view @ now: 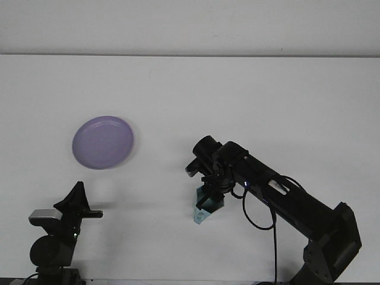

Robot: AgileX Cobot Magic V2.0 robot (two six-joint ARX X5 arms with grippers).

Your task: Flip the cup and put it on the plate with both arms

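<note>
Nearest the camera, at the lower left, the left gripper (76, 199) points level toward the back of the table beside its silver wrist camera (43, 216), well clear of everything else; its black fingers appear drawn together to a point, clasping nothing.

At the lower centre, the right gripper (209, 199) reaches in from the bottom right corner on its extended black arm (285, 199), and is clenched on the cup (203, 211). The cup is translucent teal with faceted, angular sides. It is about upright, its lower end at or just above the table (237, 95); whether it touches the surface cannot be determined. Its upper part is hidden by the fingers. A loop of black cable (264, 214) hangs below the arm.

Farther back and left, the plate (103, 142) lies flat on the white table. It is round, lavender, with a shallow raised rim, and sits well apart from the cup and both grippers.
</note>
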